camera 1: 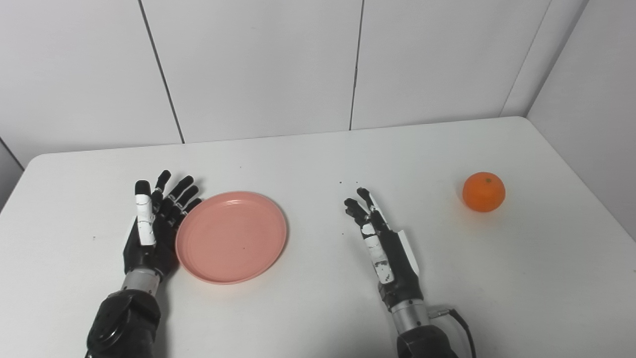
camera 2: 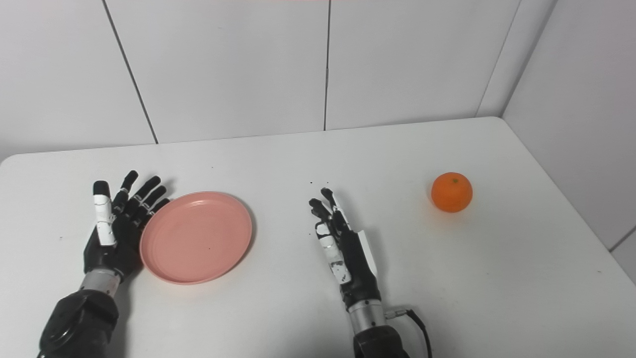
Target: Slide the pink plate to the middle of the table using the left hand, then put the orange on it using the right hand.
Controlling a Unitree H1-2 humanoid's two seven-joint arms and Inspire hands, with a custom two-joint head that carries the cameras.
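One pink plate point(camera 1: 231, 237) on white tabletop point(camera 1: 308, 164), left hand point(camera 1: 154, 223) spread against its left rim, right hand point(camera 1: 382, 243) spread, empty, one orange point(camera 1: 483, 192) well apart at right

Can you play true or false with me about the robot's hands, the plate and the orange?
1. The orange sits on the plate. False: it sits on the bare table, far to the right of the plate.
2. The left hand is at the plate's left edge. True.
3. The right hand is holding the orange. False: it is open and holds nothing, and the orange is off to its right.
4. The plate has nothing on it. True.
5. The plate is blue. False: it is pink.
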